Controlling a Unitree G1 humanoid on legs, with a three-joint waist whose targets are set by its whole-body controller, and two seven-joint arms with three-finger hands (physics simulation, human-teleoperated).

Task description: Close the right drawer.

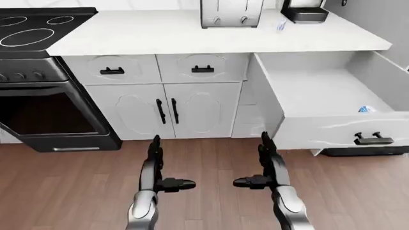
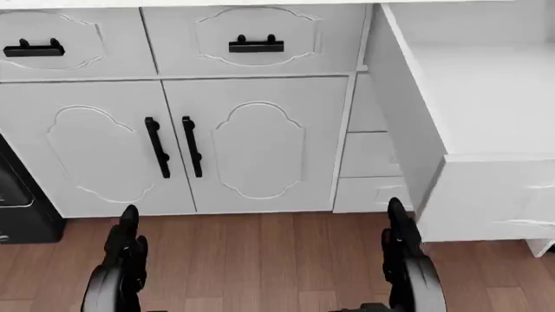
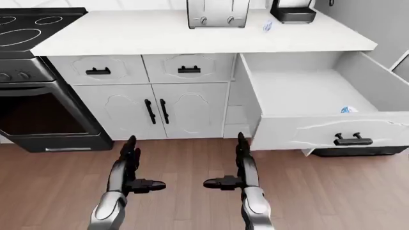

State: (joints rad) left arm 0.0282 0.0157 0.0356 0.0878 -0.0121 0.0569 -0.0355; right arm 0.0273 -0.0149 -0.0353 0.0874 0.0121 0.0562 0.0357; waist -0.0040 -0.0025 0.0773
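The right drawer (image 1: 320,91) is white and stands pulled far out from under the counter, at the right of the left-eye view. Its front panel (image 1: 332,132) carries a black handle (image 1: 374,139). A small blue and white object (image 1: 364,109) lies inside, against the front panel. My left hand (image 1: 167,165) and right hand (image 1: 252,160) are low in the view over the floor, both open, fingers pointing up and thumbs turned inward. The right hand is left of the drawer front and below it, touching nothing. Neither hand holds anything.
A black stove (image 1: 38,28) with its oven (image 1: 44,110) fills the left side. Two closed drawers (image 1: 203,68) sit over double cabinet doors (image 1: 192,108). A toaster (image 1: 231,13) and a black appliance (image 1: 305,12) stand on the counter. Wooden floor (image 1: 211,158) lies below.
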